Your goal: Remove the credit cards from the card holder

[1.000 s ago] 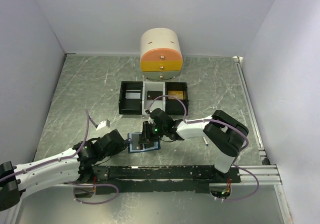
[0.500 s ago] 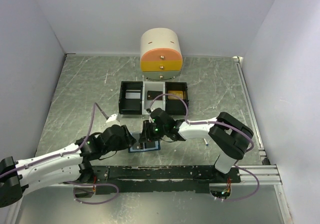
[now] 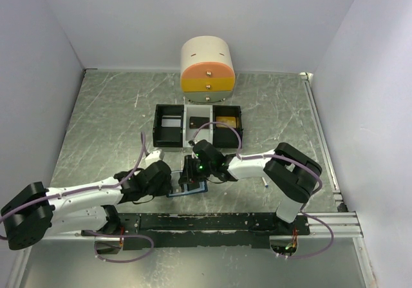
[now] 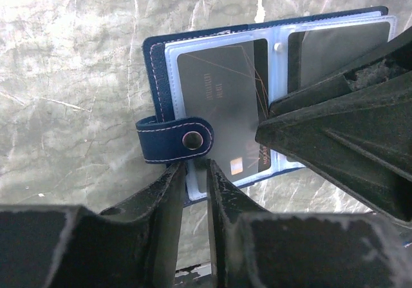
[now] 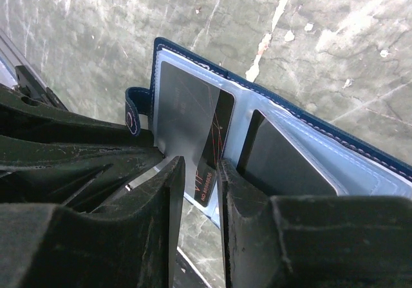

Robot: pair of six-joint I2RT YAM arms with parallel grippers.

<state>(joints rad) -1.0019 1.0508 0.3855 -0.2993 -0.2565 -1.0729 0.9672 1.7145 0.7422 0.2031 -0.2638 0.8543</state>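
Note:
The card holder (image 3: 187, 188) lies open on the table, light blue inside with a dark blue edge and clasp tab (image 4: 174, 140). A dark credit card (image 4: 215, 101) sits in its left pocket and another (image 4: 335, 43) in its right pocket. My left gripper (image 4: 196, 165) is closing at the holder's left edge, just below the tab. My right gripper (image 5: 201, 165) comes in from the other side, and its narrow jaws are part open at the corner of the dark card (image 5: 215, 133) that sticks out of the left pocket. In the top view the left gripper (image 3: 170, 183) and the right gripper (image 3: 188, 175) meet over the holder.
A black-and-white three-compartment tray (image 3: 168, 133) stands just behind the holder, and a round cream, orange and yellow drawer unit (image 3: 207, 72) stands behind that. A thin white syringe (image 3: 264, 183) lies by the right arm. A black rail (image 3: 212, 222) runs along the near edge.
My left arm has swung right and forward, bringing its gripper from the left up to the holder's left edge. The right gripper has stayed over the holder.

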